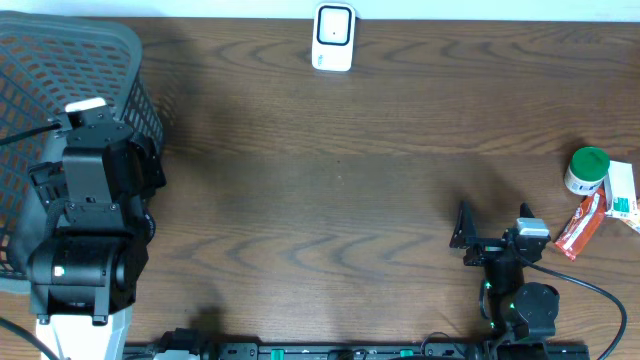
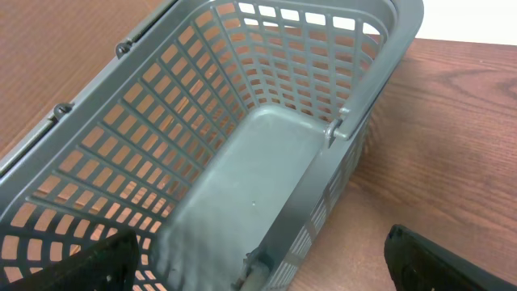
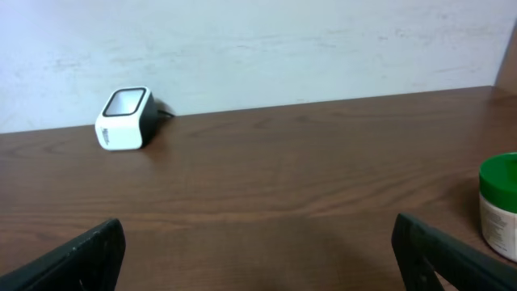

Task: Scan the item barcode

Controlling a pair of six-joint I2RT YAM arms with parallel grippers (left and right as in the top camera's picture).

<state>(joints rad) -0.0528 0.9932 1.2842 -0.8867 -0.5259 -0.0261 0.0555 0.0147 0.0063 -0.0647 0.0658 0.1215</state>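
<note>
The left end effector hangs over the grey mesh basket at the left end of the brown wooden desk. Its two dark fingers stand wide apart at the lower corners of the left wrist view, with the basket's rim and side wall in view between them. The right end effector hovers near the front edge of the desk on the right side. Its fingers are likewise spread wide and hold nothing, and it faces across the open wood toward the back wall. The white barcode scanner with its dark window stands at the far edge of the desk, about midway along it and well apart from both arms. The items lie in a cluster at the right edge: a green-lidded jar, a red packet just in front of it, and what seems to be a white and teal box beside them, its print too small to read. All three rest on the desk, near the right arm but not touched by it.
</note>
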